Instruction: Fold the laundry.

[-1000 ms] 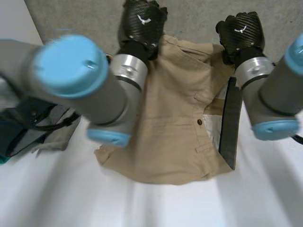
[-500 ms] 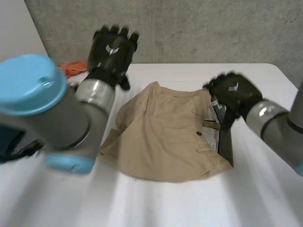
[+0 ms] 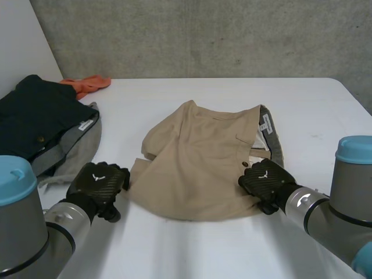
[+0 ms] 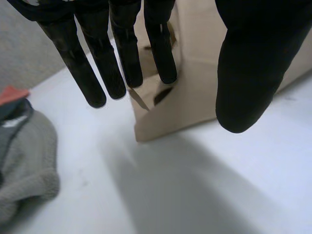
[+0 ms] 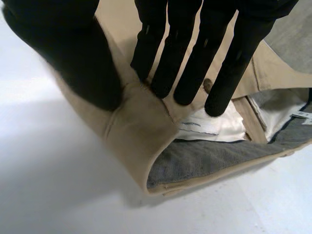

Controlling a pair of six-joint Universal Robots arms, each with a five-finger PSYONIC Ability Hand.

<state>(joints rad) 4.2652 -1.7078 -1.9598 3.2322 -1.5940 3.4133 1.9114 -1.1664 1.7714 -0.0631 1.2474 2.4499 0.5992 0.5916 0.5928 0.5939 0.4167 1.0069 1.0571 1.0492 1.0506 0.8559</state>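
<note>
Head view: high, behind both arms, looking down over surface toward wall. Wrist views: close, along left robot hand and right robot hand. All share tan garment and surface.

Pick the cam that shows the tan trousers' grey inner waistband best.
Right wrist view: the grey waistband lining and white label lie turned out beside the right hand. Head view has it as a thin strip on the tan trousers' edge; left wrist view shows their tan corner instead.
</note>
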